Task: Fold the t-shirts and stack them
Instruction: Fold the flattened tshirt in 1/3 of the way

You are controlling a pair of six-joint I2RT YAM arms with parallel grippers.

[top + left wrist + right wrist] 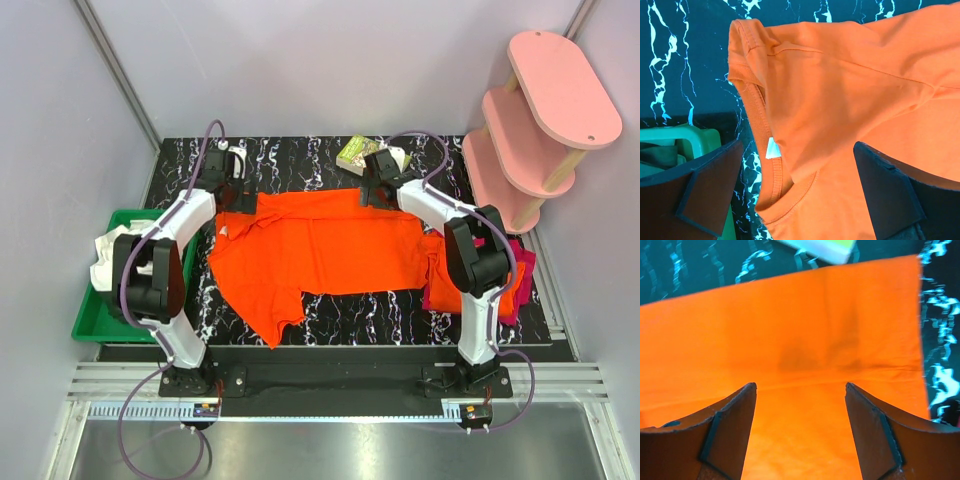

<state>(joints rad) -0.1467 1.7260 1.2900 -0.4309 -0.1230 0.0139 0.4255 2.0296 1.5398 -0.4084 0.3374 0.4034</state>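
Orange t-shirt (320,250) lies spread on the dark marbled surface (400,310), a little to the R of the green bin (100,325) and not touching it. One sleeve points to the near edge. Cloth is rumpled on the side towards the bin and flatter further away.

L claw (797,147) hangs over the shirt corner nearest the bin, on the far side. Jaws are wide apart w/ nothing in them. The collar (762,115) w/ its white tag (772,148) lies loose on the surface below, btwn the two fingers.

R claw (800,386) is further from the bin, over the shirt's far edge past its middle. Jaws are open and grip nothing. Smooth orange cloth w/ a straight hem lies under it.

A small green & white book (358,152) sits just past the R claw, on the far side.

More t-shirts, magenta (525,265) & orange (505,295), are piled at the end of the surface opposite the bin, partly hidden by the R arm. Can't tell how neatly they're folded.

White cloth (105,265) sits inside the bin. Pink shelf (540,120) stands at the far corner opposite the bin.
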